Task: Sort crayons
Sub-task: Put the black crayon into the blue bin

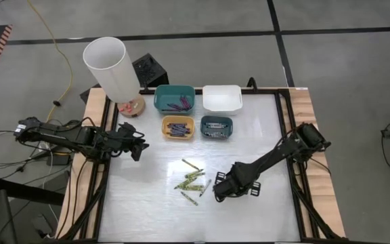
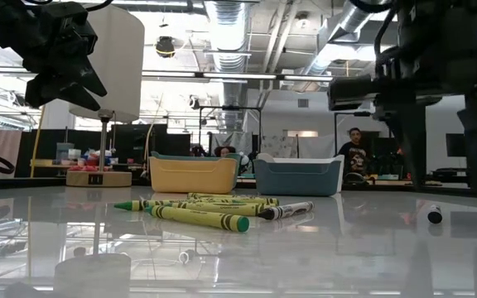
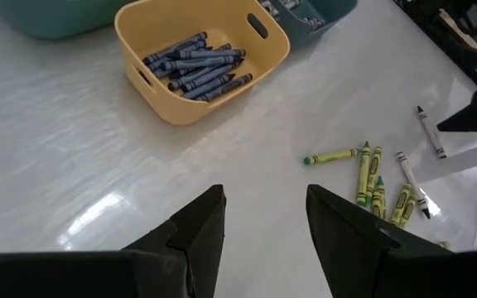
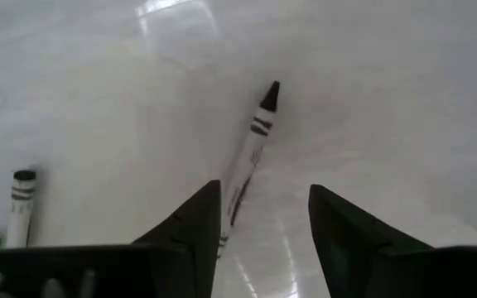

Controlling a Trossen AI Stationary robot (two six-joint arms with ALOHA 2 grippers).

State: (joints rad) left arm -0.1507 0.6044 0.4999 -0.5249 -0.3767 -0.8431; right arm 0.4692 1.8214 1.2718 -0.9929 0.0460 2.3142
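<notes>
Hovering right gripper [image 4: 259, 219], jaws apart, over a grey crayon [image 4: 251, 157] beside the yellow-green pile [image 1: 191, 179]; light, stiff, rolls easily — pinch mid-barrel. Left gripper [image 3: 263, 219] apart, idle.

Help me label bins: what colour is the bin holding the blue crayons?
Yellow bin, clearest in the left wrist view, blue crayons inside.

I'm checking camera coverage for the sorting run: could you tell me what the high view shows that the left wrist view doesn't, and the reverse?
Of the two, only the high view shows the white bin and the white cylinder. The left wrist view shows more clearly that the crayons in the yellow bin are blue. Both share that bin, the yellow-green crayons on the table and the open left gripper.
</notes>
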